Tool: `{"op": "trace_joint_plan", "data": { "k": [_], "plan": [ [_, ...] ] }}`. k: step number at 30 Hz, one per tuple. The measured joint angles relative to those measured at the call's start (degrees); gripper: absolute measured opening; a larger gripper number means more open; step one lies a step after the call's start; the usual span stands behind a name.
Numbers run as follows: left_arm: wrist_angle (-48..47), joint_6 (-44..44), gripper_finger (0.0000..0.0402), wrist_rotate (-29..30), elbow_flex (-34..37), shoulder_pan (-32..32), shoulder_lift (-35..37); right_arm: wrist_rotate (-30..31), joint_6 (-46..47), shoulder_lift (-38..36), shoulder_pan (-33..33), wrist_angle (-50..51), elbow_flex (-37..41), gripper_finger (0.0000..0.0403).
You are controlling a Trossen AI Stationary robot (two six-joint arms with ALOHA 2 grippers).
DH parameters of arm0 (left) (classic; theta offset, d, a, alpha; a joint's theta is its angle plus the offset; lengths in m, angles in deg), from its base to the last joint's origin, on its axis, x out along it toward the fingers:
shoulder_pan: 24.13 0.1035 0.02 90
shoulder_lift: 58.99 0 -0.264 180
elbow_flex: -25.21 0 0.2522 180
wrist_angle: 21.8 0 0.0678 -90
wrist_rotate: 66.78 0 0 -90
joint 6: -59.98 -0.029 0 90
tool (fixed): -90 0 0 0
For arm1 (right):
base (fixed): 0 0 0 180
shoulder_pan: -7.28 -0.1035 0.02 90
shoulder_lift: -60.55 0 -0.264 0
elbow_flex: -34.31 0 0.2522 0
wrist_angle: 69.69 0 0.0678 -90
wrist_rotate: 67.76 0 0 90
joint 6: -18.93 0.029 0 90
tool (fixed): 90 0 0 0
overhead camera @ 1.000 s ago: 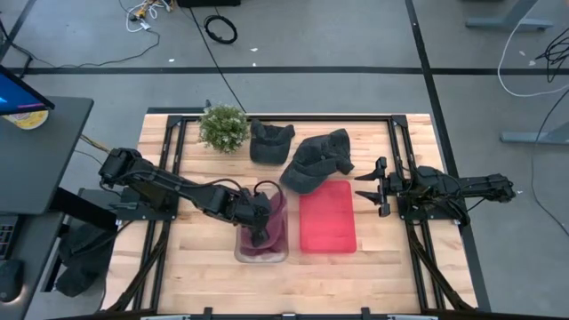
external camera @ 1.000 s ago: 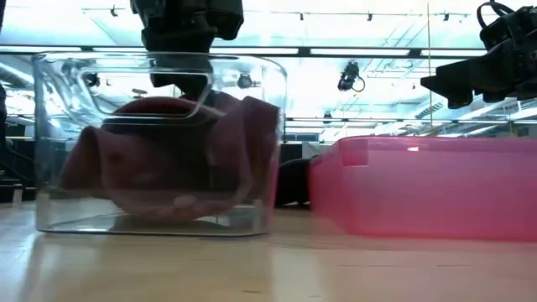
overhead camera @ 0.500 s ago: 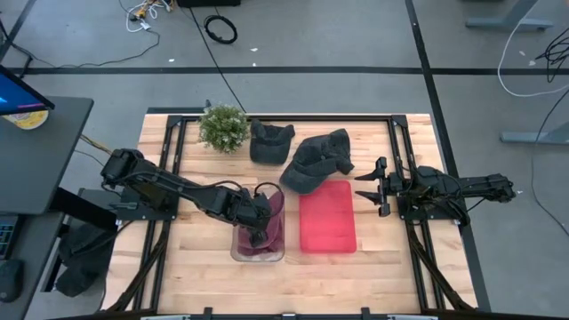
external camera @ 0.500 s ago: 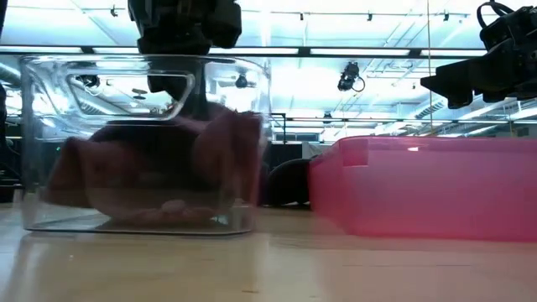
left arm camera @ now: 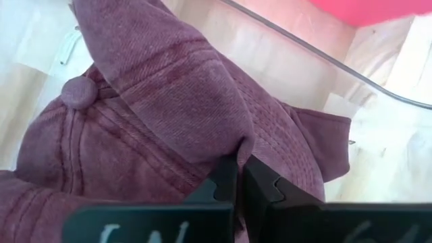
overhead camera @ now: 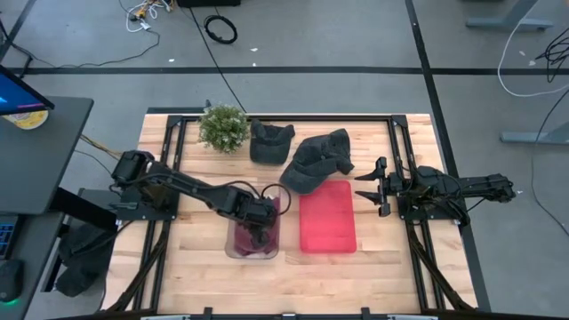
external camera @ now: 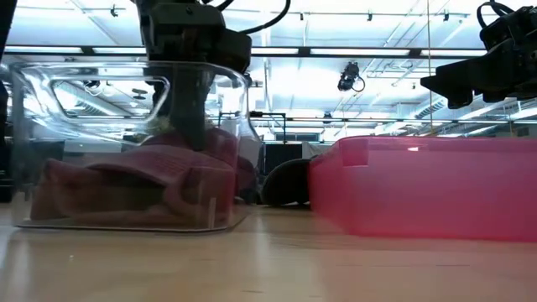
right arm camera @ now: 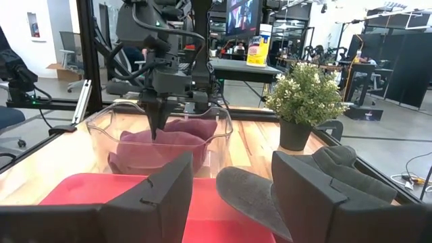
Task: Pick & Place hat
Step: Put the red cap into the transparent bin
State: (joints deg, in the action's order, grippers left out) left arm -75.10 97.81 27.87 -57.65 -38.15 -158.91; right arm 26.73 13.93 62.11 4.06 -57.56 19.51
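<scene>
Left gripper (overhead camera: 259, 233) down inside clear bin (overhead camera: 233, 252), near table front edge, left of centre; fingers pinched together on fold of maroon hat (left arm camera: 169, 115). Hat lies crumpled in bin. Judgement: soft, light, limp cloth; crown seam or brim best hold. Pink tray (overhead camera: 327, 216) centre. Dark caps (overhead camera: 316, 160) toward back edge. Right gripper (overhead camera: 372, 186) hovers near right edge, fingers apart, empty. No legible writing on hat.

I see the maroon hat (left arm camera: 169, 115) crumpled in the clear bin (overhead camera: 233, 249), button up, a fold pinched by my left hand (left arm camera: 239, 177). Two dark hats (overhead camera: 318, 158) lie on the bench (overhead camera: 196, 276).
</scene>
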Motion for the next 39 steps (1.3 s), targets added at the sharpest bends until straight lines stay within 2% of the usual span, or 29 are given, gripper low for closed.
{"op": "trace_joint_plan", "data": {
  "k": [27, 39],
  "plan": [
    [-0.05, 0.15, 0.0108, 0.37, 0.15, 0.04, -0.20, 0.00, 0.00, 0.02, 0.00, 0.00, 0.01, 0.0205],
    [-1.04, 0.10, 0.0115, -8.13, 0.31, 0.74, 2.39, 0.02, 0.00, 0.02, 0.02, 0.00, 0.00, 0.0205]
  ]
}}
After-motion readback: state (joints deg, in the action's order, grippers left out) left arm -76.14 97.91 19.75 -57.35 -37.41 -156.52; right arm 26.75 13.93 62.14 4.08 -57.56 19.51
